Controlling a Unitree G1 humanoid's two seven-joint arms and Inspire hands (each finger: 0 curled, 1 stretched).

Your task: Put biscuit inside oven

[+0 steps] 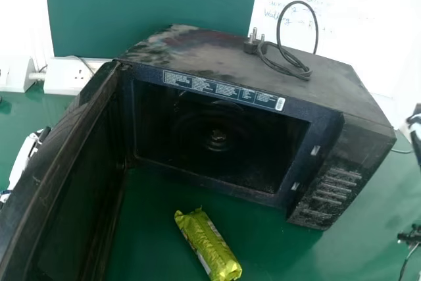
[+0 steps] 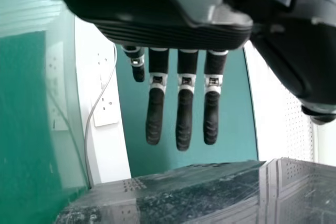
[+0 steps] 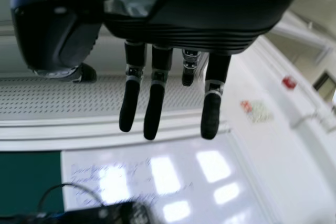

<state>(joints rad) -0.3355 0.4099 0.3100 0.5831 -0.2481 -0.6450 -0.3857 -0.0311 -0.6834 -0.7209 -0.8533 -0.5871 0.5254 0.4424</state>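
The green counter [image 1: 148,241] has the biscuit [image 1: 209,245] bottom centre. Well apart, I have left robot hand [image 1: 24,157] and right robot hand [image 1: 415,122] straight-fingered, empty.

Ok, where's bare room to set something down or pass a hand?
Green tabletop between the open door and biscuit pack, also right of the pack, below the control panel. The oven cavity looks unblocked. Crowded: oven top, around the cord.
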